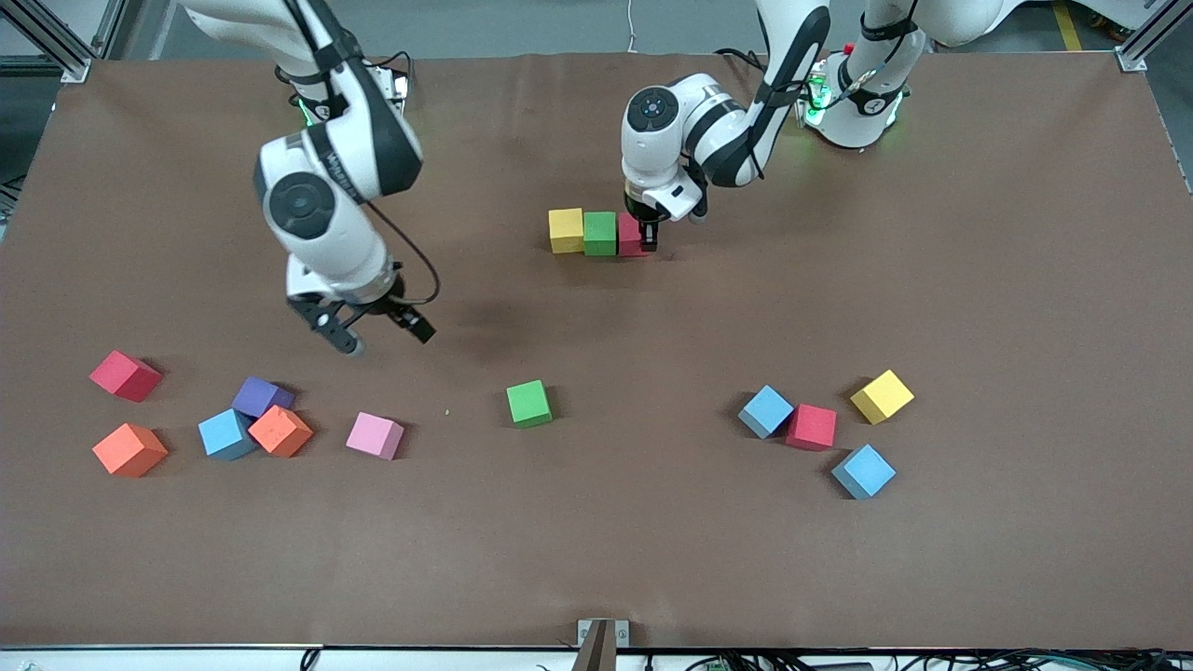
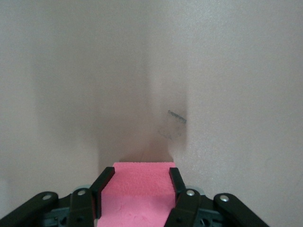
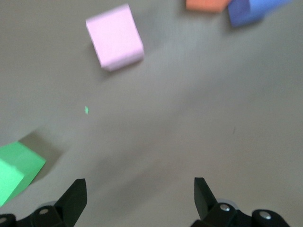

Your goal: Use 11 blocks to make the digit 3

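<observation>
Now the left hand [image 1: 646,239] grips the red block [image 1: 631,235].

A brown matte cloth [image 1: 979,280] covers the whole table, faintly creased. Aluminium frame posts stand at eleven o'clock [image 1: 56,42] and one o'clock [image 1: 1151,37]. Grey floor [image 1: 559,23] shows at twelve o'clock, and cables [image 1: 885,660], probably power leads, run along six o'clock.
</observation>
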`<action>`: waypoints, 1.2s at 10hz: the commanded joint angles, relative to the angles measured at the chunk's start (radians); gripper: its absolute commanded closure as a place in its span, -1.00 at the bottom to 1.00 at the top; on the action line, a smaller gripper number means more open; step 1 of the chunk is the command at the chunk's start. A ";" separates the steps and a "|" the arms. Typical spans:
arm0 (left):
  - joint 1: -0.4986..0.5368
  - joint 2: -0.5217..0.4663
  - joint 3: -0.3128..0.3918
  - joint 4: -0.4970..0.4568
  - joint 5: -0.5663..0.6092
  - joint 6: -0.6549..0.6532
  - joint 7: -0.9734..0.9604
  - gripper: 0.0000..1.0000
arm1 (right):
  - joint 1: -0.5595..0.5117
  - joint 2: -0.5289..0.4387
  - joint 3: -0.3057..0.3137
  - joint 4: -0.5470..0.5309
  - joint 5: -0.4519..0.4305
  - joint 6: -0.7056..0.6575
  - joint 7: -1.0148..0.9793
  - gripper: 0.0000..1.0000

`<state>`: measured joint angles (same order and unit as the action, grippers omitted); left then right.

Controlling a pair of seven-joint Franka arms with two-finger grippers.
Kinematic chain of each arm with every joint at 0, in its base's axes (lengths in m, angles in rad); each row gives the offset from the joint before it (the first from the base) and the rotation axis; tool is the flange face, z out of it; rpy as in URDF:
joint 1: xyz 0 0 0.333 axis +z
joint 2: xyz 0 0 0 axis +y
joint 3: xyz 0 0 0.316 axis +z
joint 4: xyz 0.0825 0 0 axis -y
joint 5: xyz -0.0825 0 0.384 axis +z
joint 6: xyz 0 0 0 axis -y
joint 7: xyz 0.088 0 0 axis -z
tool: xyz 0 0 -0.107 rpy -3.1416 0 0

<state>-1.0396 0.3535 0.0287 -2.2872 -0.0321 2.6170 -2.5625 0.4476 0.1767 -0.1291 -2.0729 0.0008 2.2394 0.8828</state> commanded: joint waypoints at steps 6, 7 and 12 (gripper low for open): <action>-0.008 0.025 0.002 0.008 0.000 0.034 -0.004 0.74 | -0.133 0.322 0.025 0.281 0.014 0.161 -0.400 -1.00; -0.010 0.027 0.002 0.012 0.001 0.034 -0.002 0.74 | -0.124 0.323 0.023 0.286 0.001 0.166 -0.422 -1.00; -0.016 0.041 0.000 0.017 0.012 0.037 0.002 0.67 | -0.144 0.435 0.025 0.349 0.013 0.178 -0.551 -1.00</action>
<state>-1.0448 0.3622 0.0285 -2.2838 -0.0292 2.6302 -2.5605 0.3177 0.5580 -0.1127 -1.7648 0.0026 2.4171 0.3839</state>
